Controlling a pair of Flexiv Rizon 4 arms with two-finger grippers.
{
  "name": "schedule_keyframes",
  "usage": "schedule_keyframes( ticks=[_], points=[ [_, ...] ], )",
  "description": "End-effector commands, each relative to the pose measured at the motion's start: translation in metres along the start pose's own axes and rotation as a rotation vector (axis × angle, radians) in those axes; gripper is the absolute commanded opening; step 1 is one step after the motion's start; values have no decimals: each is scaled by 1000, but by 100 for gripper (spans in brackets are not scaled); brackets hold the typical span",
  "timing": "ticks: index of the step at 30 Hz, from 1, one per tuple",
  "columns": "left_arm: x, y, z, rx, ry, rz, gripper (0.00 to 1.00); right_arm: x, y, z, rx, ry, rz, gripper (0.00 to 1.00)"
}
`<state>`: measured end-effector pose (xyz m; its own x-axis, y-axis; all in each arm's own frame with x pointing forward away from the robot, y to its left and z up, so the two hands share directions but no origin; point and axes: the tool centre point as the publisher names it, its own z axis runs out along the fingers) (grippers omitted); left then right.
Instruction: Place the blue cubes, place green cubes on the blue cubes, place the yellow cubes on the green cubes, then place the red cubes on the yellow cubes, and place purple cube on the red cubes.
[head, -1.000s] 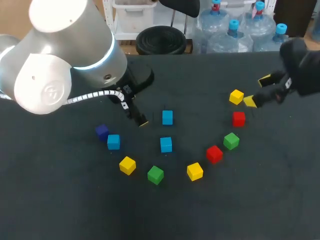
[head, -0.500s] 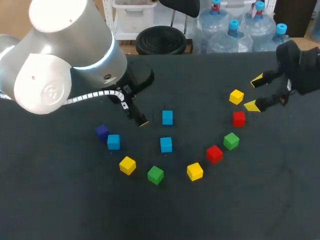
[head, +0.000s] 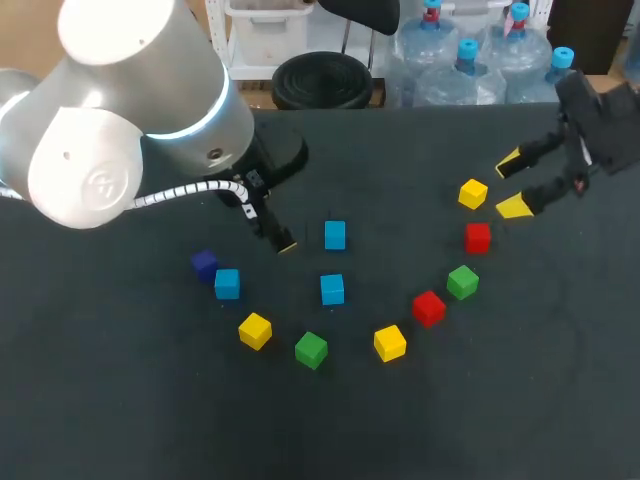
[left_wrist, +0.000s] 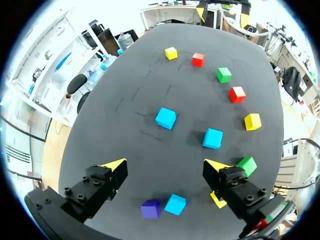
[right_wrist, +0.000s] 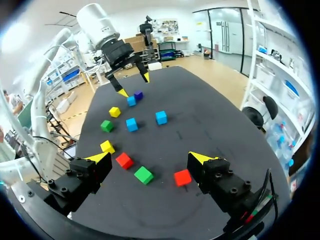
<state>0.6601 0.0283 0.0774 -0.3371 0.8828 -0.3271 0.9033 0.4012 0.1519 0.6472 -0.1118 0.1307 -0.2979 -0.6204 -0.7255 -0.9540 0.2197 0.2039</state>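
At left of the frame, on the dark tabletop: purple cube, with the left blue cube just beside it at lower right. Above and right of those two, left end effector, fingers spread wide, gripping nothing.

Lower down, left yellow cube, then left green cube, near each other but apart. At centre, lower middle blue cube and, straight above it and apart, upper middle blue cube.

Right of centre, a rising curve of separate cubes: middle yellow cube, lower red cube, right green cube, upper red cube, right yellow cube. Every cube lying singly, flat on the tabletop.

At upper right, right end effector, fingers spread, pinching nothing, just right of the right yellow cube and not touching it.
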Motion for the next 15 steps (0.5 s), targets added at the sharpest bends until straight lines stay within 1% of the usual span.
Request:
schedule_keyframes(
  ticks=[1,13,15],
  points=[
    [0,0,0,-1,2,0,100,0,-5,0,-139,-3,-1,100],
    [0,0,0,-1,2,0,100,0,-5,0,-139,-3,-1,100],
    [0,0,0,-1,2,0,100,-5,-2,5,-143,1,-36,100]
  ],
)
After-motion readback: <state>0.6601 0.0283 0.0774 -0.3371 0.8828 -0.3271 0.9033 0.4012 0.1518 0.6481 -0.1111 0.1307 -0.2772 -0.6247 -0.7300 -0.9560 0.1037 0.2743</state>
